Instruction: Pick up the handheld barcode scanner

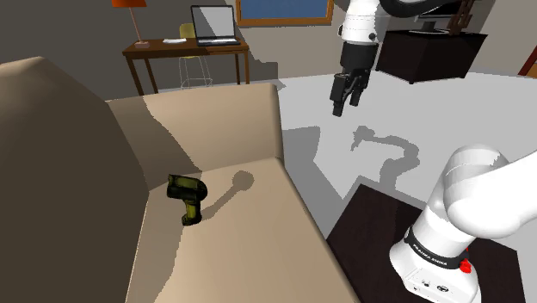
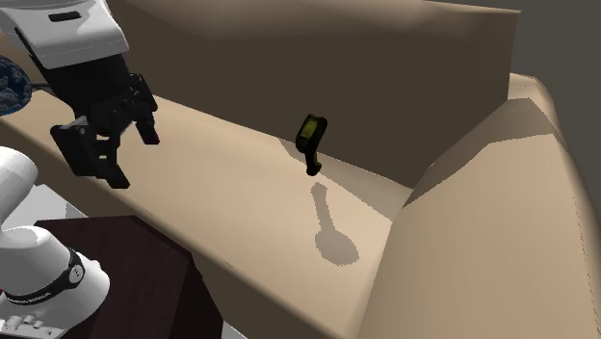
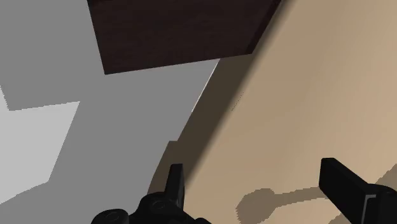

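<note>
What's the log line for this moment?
hand: open, empty, in air | scanner: on sofa seat, untouched | pickup: not yet done

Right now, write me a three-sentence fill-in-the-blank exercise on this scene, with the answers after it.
1. The yellow-and-black barcode scanner lies on the seat of the beige ____.
2. The gripper hangs in the air away from the scanner, its fingers ____.
3. On the desk at the back of the shoulder view, a ____ stands beside the orange lamp.
Missing words: sofa; open; laptop.
</note>
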Motion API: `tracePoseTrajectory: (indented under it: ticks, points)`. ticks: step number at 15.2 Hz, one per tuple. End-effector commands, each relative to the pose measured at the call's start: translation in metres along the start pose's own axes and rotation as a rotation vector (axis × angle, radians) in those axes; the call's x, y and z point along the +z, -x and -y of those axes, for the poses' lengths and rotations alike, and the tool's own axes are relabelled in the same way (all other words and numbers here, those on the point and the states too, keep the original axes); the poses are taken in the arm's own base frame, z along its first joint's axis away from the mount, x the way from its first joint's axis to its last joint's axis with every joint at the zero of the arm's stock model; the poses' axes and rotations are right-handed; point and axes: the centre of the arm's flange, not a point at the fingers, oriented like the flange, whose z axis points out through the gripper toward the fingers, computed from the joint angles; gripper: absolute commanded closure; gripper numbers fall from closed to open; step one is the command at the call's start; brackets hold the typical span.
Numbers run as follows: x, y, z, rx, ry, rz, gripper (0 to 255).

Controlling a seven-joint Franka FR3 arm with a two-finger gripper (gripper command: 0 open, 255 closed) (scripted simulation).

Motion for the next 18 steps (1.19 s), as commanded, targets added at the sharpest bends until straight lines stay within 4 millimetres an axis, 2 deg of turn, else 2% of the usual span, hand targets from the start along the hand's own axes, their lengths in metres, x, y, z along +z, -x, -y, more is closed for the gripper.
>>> tracePoseTrajectory:
  ticks: [1,9,18]
  points:
    - [0.0,0.0,0.0,0.0,0.0,0.0,0]
    - [0.062,-0.062,0.031,-0.239,-0.071,-0.089,0]
    - [0.121,-0.126,0.089,-0.508,-0.151,-0.188,0]
